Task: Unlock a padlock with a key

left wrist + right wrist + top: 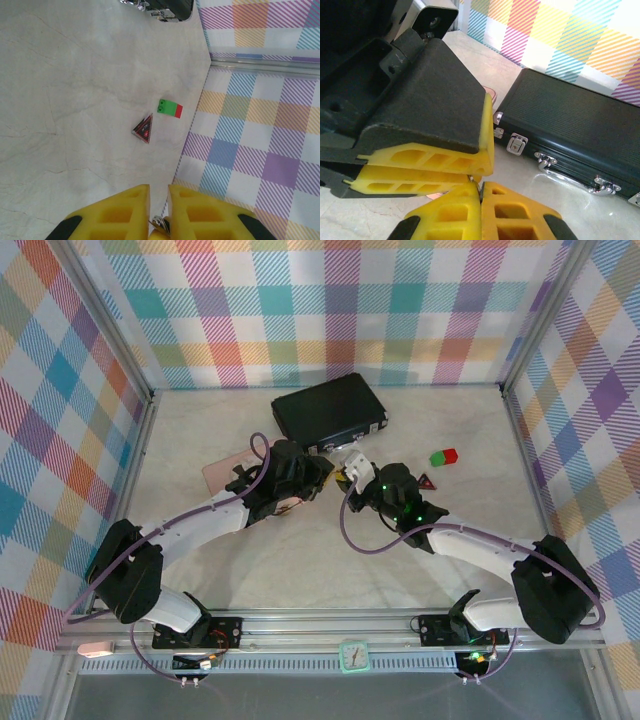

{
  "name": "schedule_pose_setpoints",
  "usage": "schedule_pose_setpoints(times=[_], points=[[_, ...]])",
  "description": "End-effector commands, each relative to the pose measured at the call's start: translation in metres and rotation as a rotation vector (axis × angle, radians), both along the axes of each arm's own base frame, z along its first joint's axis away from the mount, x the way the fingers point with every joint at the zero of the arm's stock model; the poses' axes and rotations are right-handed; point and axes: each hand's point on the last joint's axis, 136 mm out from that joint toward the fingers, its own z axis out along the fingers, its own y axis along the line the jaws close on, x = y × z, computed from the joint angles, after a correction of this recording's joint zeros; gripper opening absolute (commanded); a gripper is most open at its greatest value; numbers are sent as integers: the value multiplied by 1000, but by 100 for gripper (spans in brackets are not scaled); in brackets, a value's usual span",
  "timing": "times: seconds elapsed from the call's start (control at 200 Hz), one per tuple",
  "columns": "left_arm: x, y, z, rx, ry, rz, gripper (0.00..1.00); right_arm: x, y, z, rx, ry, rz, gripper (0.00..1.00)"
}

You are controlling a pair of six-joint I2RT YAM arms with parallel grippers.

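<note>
My two grippers meet tip to tip in the middle of the table in the top view, the left gripper [325,472] against the right gripper [350,478]. In the left wrist view the left gripper [158,187] has its yellow fingers drawn close. A tiny silver piece with a yellow-orange end, which I take for the key [162,224], spans the narrow gap between them. In the right wrist view the right gripper [481,186] is shut, with a thin sliver of the key [480,189] in its seam, right under the left fingers [435,155]. The padlock is hidden.
A black case [330,412] lies just behind the grippers, its latches [516,144] close to them. A green-and-red block [443,456] and a red triangle piece [427,481] lie to the right. A pink box [222,472] sits to the left, partly under the left arm.
</note>
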Motion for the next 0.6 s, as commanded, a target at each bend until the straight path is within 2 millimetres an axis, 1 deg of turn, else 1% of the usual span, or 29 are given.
schedule_pose_setpoints(times=[0.0, 0.04, 0.16, 0.23, 0.265, 0.33, 0.37, 0.4, 0.425, 0.45, 0.455, 0.475, 0.48, 0.49, 0.495, 0.5, 0.595], points=[[6, 0, 13, 14, -39, 17, 15, -5, 3, 1, -6, -29, 33, 0], [7, 2, 11, 24, -37, 21, 14, -7, 4, 2, -5, -32, 40, 0], [11, 4, 11, 43, -50, 24, 0, -10, 3, 1, 1, -15, 47, 0], [13, 5, 12, 63, -68, 21, 0, -10, 2, 4, 19, 8, 33, 0], [15, 6, 13, 79, -79, 20, 0, -10, 0, 6, 29, 24, 22, 4], [17, 8, 16, 96, -107, 15, 0, -9, -5, 7, 46, 73, -20, 26], [19, 10, 19, 111, -134, 12, 0, -9, -7, 9, 55, 99, -32, 33], [21, 12, 22, 124, -154, 11, 0, -9, -10, 10, 69, 126, -43, 44], [22, 13, 24, 137, -171, 9, 0, -10, -11, 11, 88, 155, -45, 54], [23, 15, 26, 150, -192, 5, 0, -12, -12, 13, 96, 176, -39, 68], [23, 15, 26, 153, -197, 4, 0, -12, -12, 13, 98, 181, -41, 69], [24, 16, 28, 162, -215, 0, 0, -13, -12, 15, 111, 200, -37, 85], [24, 16, 28, 165, -218, -1, 0, -13, -13, 15, 115, 204, -38, 88], [25, 16, 29, 169, -227, -3, 0, -13, -14, 15, 120, 215, -43, 96], [25, 16, 30, 172, -231, -4, 0, -12, -14, 16, 124, 219, -47, 99], [25, 17, 30, 174, -236, -4, 0, -12, -15, 16, 127, 224, -52, 100], [30, 17, 39, 193, -338, -34, 0, -6, -26, 17, 176, 332, -122, 99]])
